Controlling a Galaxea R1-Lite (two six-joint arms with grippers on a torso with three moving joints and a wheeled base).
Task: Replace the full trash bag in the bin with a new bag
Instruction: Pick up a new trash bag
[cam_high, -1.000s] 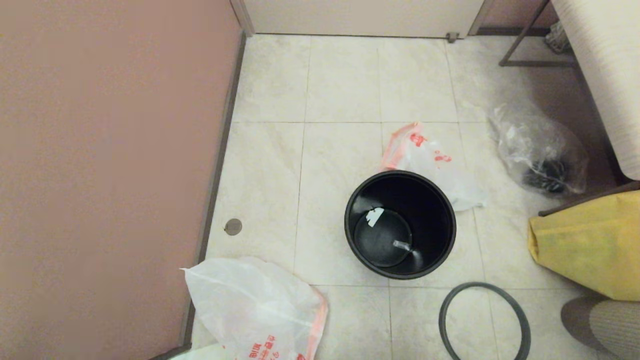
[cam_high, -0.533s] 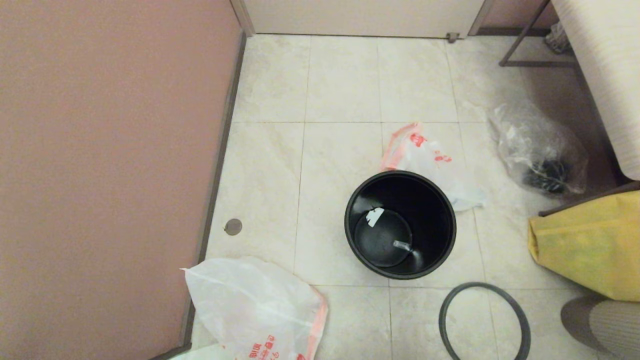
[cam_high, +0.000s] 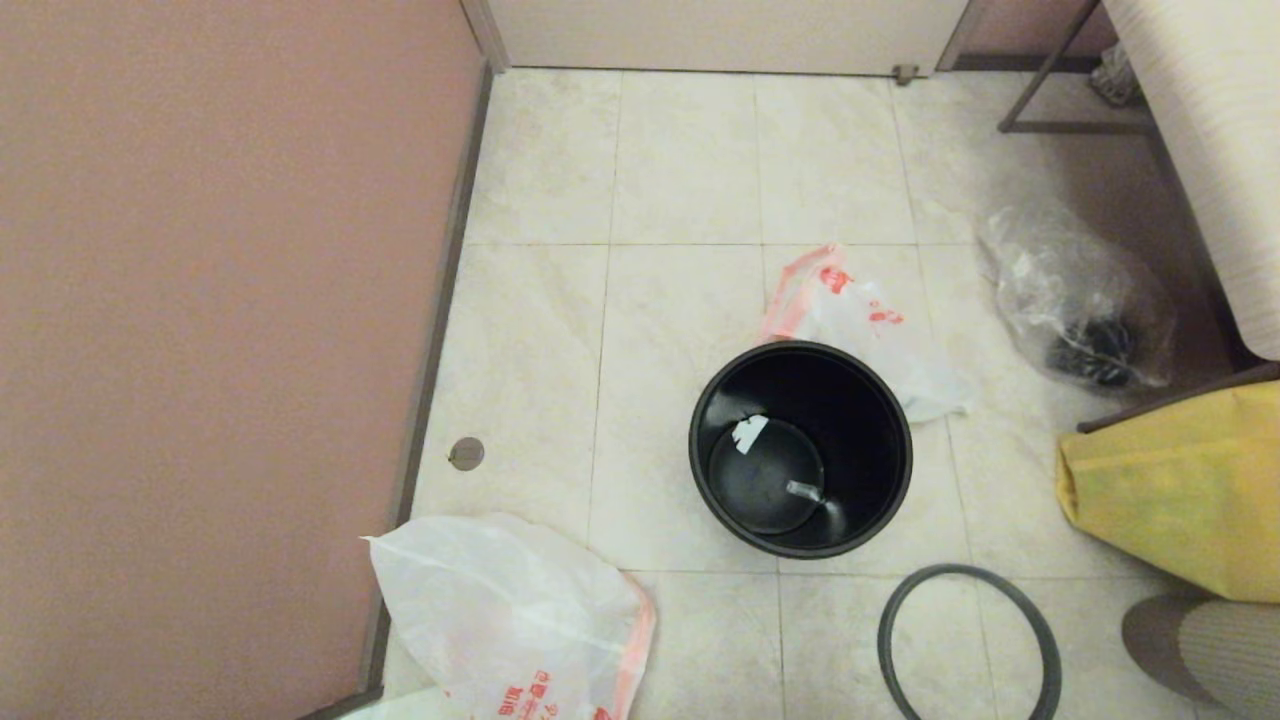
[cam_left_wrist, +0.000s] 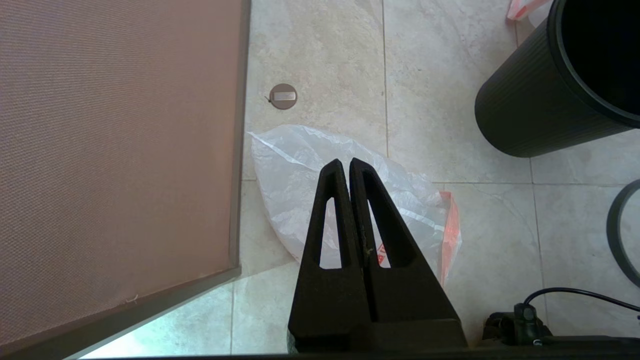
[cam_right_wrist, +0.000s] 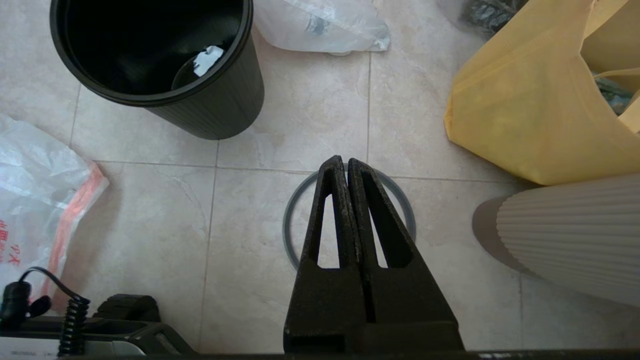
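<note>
Nothing has shifted across the head views. Bin (cam_high: 800, 448) stands upright on the tiled floor, unlined, scraps at its bottom. Full trash bag (cam_high: 865, 330) lies touching the bin's far side; new bag (cam_high: 510, 615) lies near-left of the bin by the wall; hoop (cam_high: 968, 645) lies flat near-right. Left claw (cam_left_wrist: 346, 165) hangs over the new bag, fingers together; right claw (cam_right_wrist: 345, 162) over the hoop, fingers together, both empty.

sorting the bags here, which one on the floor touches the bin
The small white bag with red marks, just behind the bin. The big white bag, clear bag and yellow bag lie apart.
</note>
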